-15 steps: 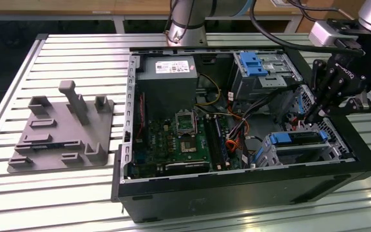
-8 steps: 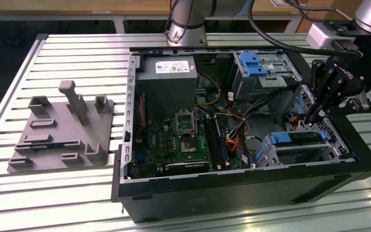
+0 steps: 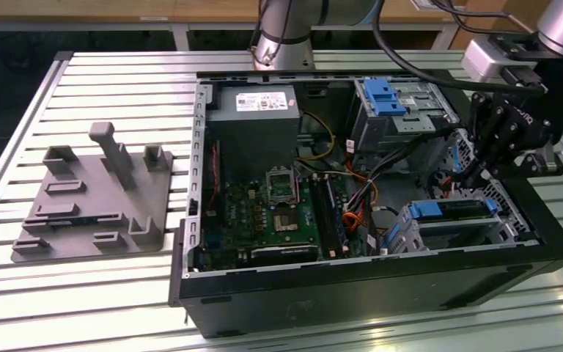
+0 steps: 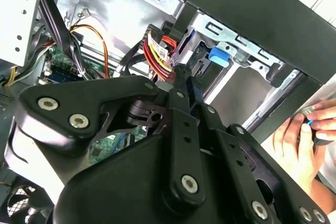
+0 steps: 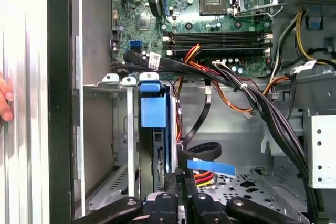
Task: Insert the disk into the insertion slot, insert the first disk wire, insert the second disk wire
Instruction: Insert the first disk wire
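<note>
Gripper: the gripper (image 3: pixel 465 178) hangs over the end of the open PC case (image 3: pixel 360 277) at the exterior view's right, tips dipped down among the cables.
Fingers: drawn together in both wrist views (image 4: pixel 180 71) (image 5: pixel 181 176), only a small gap between them.
What's in them: the tips sit right at the red-and-yellow wire bundle (image 4: pixel 157 51) (image 5: pixel 202 178). They might be pinching its plug, but honestly I can't tell from these angles.
Other cable: a blue flat cable tab (image 5: pixel 211 167) pokes out just beside the tips.
Disk: the disk (image 3: pixel 453 210) (image 5: pixel 153 109) is sitting in the insertion slot (image 3: pixel 400 233) (image 5: pixel 119 129), with its blue caddy end at the slot's mouth, near the gripper.
Rest of the case: the motherboard (image 3: pixel 272 213) is in the middle, the grey power supply (image 3: pixel 252 125) at the far end, and a taller cage with a blue latch (image 3: pixel 404 110) is beside it.
Outside the case: a grey fixture (image 3: pixel 86 198) lies on the slatted table (image 3: pixel 115 73), well apart from the case, at the exterior view's left.
Person: a hand (image 4: pixel 296 140) (image 5: pixel 5 100) rests just outside the case wall.
</note>
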You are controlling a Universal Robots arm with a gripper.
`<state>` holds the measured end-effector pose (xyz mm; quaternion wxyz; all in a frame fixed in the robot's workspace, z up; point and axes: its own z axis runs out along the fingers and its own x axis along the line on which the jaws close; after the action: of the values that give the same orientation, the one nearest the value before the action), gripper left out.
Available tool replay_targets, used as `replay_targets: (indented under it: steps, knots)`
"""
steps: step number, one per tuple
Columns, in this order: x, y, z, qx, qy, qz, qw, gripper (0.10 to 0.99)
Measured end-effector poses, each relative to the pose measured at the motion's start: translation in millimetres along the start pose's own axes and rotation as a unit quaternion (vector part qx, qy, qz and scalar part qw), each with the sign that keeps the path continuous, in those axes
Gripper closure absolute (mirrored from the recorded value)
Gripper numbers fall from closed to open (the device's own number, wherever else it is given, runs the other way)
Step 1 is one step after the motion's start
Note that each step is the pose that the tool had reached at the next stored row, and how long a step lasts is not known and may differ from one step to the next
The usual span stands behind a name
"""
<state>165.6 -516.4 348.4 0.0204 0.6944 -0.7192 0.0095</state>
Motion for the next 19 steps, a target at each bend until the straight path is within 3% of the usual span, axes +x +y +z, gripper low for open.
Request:
replay_targets:
  steps: [2,5,12,19]
  knots:
    - [0.7,0.0,0.0,0.0025,-0.0028,-0.002,1.0,0.922]
    - [2.5,-0.1,0.0,0.0056,-0.0036,-0.007,1.0,0.922]
    - [13.7,-0.5,1.7,0.0057,-0.0052,-0.011,0.9999,0.922]
    - [13.8,-0.5,3.0,0.0058,-0.0059,-0.013,0.9999,0.922]
